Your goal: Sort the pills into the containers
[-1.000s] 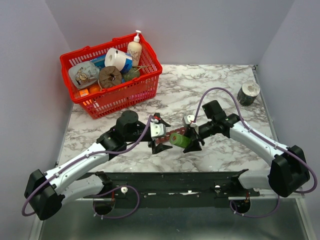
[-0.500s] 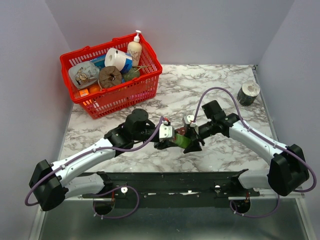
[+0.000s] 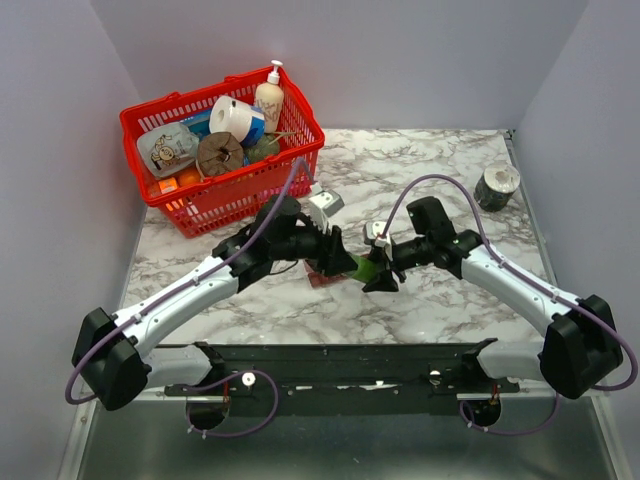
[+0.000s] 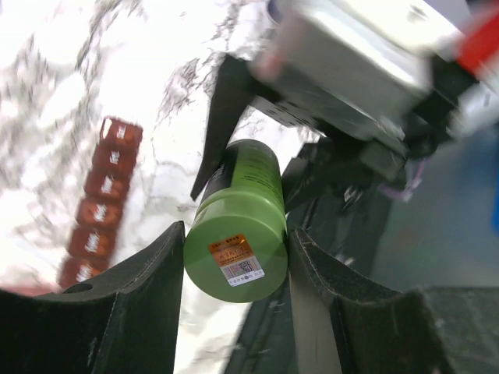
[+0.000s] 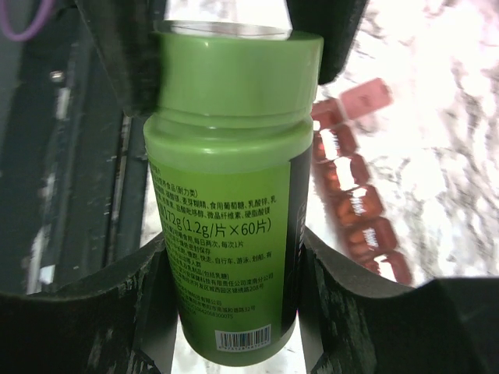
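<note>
Cap-off step: my R gripper clamps green pill bottle body, L gripper pinches its cap, containers strip lies on table close by; next I'd twist cap off w/o slip.

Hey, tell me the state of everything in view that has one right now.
Green bottle: held off the table, on its side, between both tools.
Cap: on.
Left tool: shut on the cap.
Right tool: shut on the bottle's body.
Pill strip: flat on the table, untouched.
Red basket: upright, full.
</note>
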Controlling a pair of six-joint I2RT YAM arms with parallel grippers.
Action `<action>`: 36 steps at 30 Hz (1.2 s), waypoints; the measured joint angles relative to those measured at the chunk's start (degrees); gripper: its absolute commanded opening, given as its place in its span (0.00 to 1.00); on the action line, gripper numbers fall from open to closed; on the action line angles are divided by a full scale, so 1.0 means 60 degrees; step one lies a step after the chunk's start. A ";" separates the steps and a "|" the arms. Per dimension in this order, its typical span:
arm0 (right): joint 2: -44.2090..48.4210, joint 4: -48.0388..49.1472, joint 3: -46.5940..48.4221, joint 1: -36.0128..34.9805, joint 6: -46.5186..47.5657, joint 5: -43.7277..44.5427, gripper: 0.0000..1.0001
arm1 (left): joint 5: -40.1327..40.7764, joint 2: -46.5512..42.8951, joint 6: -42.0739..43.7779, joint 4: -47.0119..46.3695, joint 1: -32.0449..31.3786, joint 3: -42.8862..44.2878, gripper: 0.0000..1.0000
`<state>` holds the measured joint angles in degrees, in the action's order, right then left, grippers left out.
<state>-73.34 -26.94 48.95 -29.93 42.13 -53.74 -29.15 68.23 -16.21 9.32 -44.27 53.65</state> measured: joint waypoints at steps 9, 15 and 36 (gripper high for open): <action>0.0142 0.1355 -0.0280 -0.0149 -0.1093 0.1359 0.01 | 0.1847 0.0386 -0.6164 0.1279 0.0379 0.0528 0.00; 0.0226 0.1628 -0.0339 -0.0117 -0.1311 0.1996 0.01 | 0.2539 0.0386 -0.7650 0.1982 0.0452 0.1067 0.00; 0.0255 0.1643 -0.0423 0.0273 -0.1351 0.2422 0.01 | 0.4962 -0.0204 -0.3027 0.4237 0.1417 -0.0117 0.02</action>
<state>-71.81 -17.08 46.41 -28.29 34.02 -39.20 0.62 67.00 -34.37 34.74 -35.77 52.95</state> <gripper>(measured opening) 0.595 0.554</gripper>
